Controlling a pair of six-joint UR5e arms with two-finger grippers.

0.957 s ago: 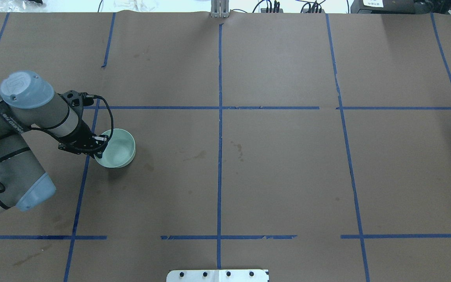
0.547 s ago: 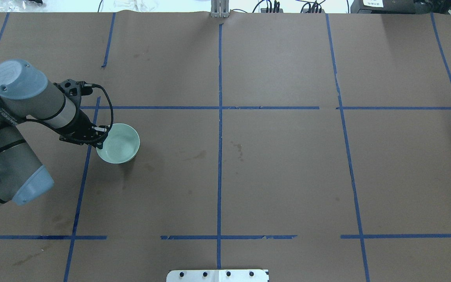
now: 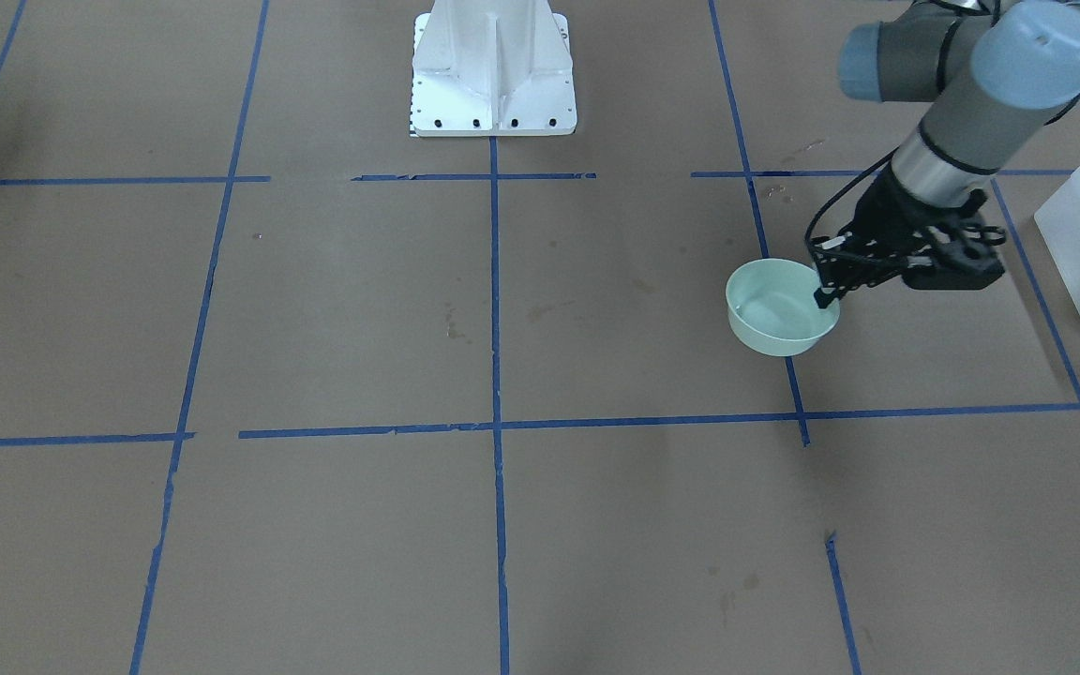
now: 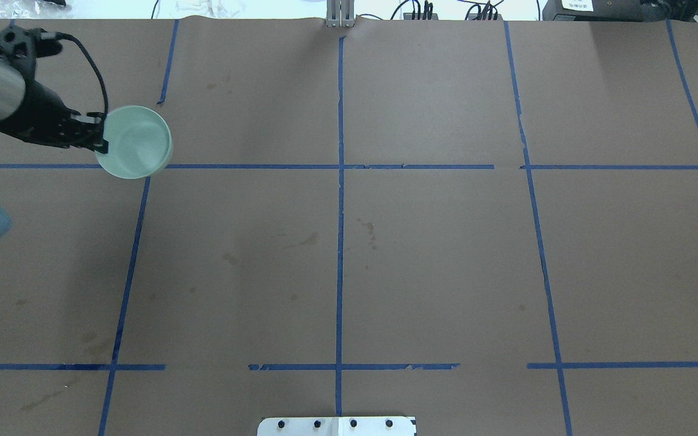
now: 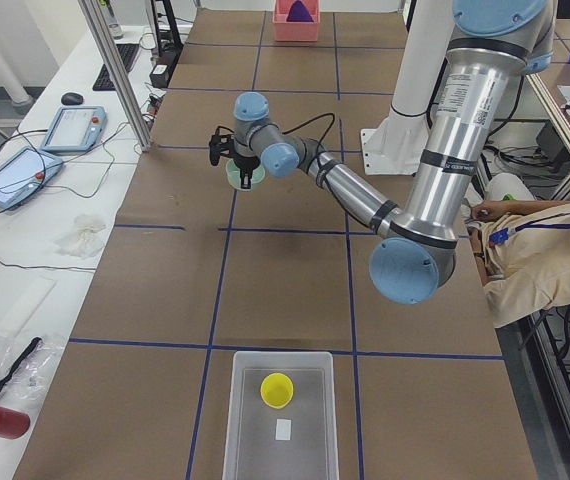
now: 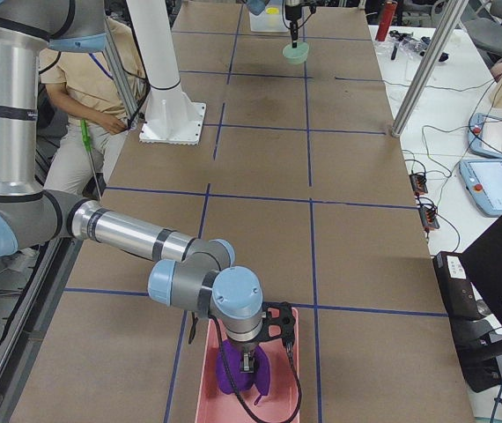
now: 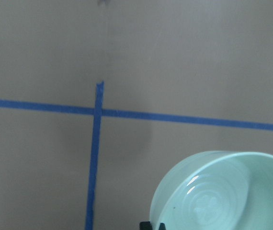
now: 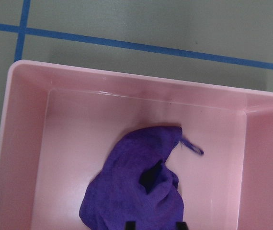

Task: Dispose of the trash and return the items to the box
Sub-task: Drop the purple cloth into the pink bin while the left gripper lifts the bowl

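Observation:
My left gripper (image 4: pixel 102 136) is shut on the near rim of the pale mint-green bowl (image 4: pixel 135 142) and holds it upright above the table. It also shows in the front view (image 3: pixel 777 309) and the left wrist view (image 7: pixel 222 194). The translucent white box (image 5: pixel 310 440) stands at the table's left end, with the yellow cup (image 5: pixel 277 390) inside it. My right gripper (image 8: pixel 154 225) is open over a pink tray (image 8: pixel 26 143), where a purple cloth (image 8: pixel 136 187) lies.
The white robot pedestal (image 3: pixel 493 75) stands at the table's near-robot edge. A small white scrap (image 5: pixel 283 429) lies in the box. A seated operator (image 5: pixel 545 250) is beside the table. Blue tape lines cross the brown table cover.
My left arm has lifted the bowl and carried it away from the robot and to the robot's left. The grip on the rim has stayed the same.

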